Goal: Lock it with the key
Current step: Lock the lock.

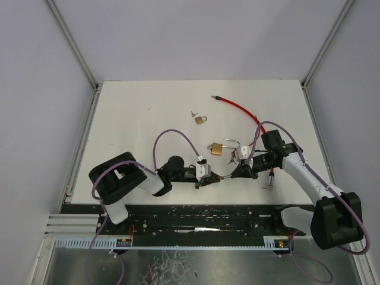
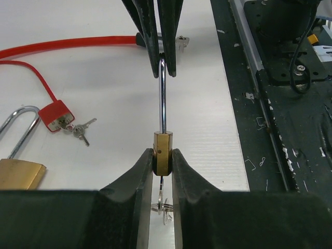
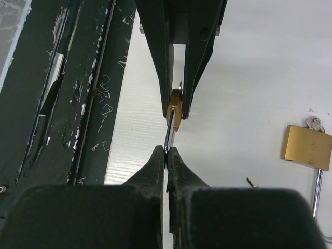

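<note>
Padlock sits between both hands: the left hand grips its brass body, the right hand pinches the shackle opposite, probably to press it shut, with the key at the body's other end.

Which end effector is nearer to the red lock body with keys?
Right. The right end effector is just beside the red lock body. The left end effector is farther off, beyond the padlock that both hold.

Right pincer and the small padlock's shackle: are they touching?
Touching. The right wrist view shows the right pincer shut on the shackle, with both sides pressed against the bar and no gap.
</note>
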Tool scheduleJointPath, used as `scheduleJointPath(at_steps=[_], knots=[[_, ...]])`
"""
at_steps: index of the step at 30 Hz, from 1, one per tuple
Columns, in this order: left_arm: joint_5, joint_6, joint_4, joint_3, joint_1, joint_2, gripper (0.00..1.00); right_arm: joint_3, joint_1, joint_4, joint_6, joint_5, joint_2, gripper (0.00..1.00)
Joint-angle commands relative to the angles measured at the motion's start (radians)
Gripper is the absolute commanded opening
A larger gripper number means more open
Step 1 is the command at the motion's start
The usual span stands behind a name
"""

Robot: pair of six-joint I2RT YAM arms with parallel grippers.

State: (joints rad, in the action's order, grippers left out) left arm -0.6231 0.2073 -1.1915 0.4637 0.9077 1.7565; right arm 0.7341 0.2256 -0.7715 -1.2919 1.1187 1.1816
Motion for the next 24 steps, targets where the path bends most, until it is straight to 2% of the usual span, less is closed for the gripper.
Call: scheduleJointPath(at_steps=[1,11,17,24], knots=[[-0.042,0.036,-0.055,0.032,0.007,-0.020,0.01,-0.004,0.042,0.060,-0.032,-0.032,0.026,0.00],[0.022,0.083,-0.029,0.033,0.009,-0.005,0.01,-0.008,0.095,0.137,0.037,-0.063,0.082,0.00],[0.023,0.070,-0.094,0.017,0.008,0.005,0.01,-0.023,0.112,0.224,0.114,-0.010,0.089,0.00],[0.016,0.068,-0.208,-0.028,0.007,0.011,0.01,-0.004,0.167,0.227,0.118,-0.040,0.144,0.00]])
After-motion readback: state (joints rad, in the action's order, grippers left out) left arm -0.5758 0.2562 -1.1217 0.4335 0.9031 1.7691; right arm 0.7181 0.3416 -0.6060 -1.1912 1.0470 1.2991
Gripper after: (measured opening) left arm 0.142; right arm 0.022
